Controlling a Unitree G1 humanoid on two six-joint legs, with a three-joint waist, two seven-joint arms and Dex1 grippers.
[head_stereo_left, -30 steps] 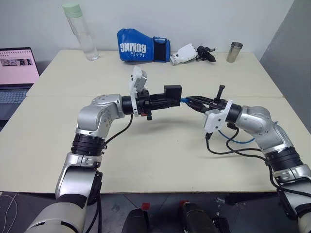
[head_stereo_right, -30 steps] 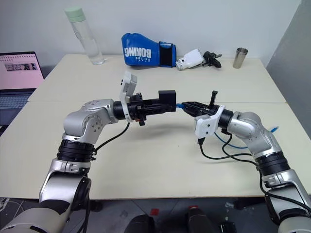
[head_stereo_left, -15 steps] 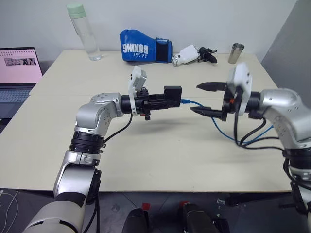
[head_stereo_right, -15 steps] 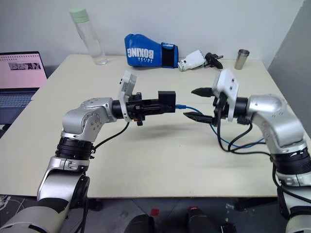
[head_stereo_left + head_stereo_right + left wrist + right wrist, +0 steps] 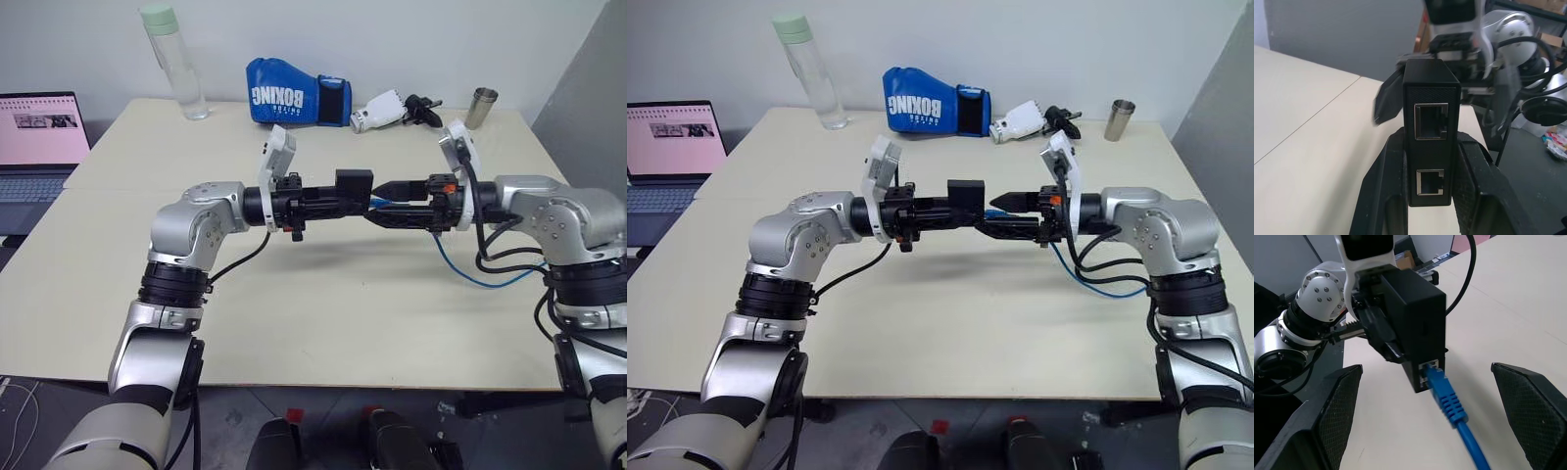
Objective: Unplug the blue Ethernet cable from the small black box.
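The beige table (image 5: 323,304) carries only bystanders at its far and left edges: a laptop (image 5: 39,132), a blue boxing glove (image 5: 294,93), a white-and-black gadget, a clear bottle (image 5: 174,61) and a metal cup (image 5: 479,106). Above its middle the two arms meet nose to nose. The left gripper (image 5: 1430,161) is clamped on the small black box (image 5: 354,185), holding it in the air with its long side across the fingers and the plugged port facing the robot's right. The right gripper (image 5: 1442,396) stands wide, one finger on each side of the plug, touching nothing that I can make out. The blue Ethernet cable (image 5: 1449,396) is still seated in the box; its plug points straight into the port, and the cord runs back along the line between the two grippers before drooping to the table in a loose loop (image 5: 470,274). To do this step well, the right fingers probably need to close on the ribbed plug body near the box, pressing the latch if they can reach it, then pull straight back along the cable's axis while the left holds firm; a sideways tug would likely jam the plug.
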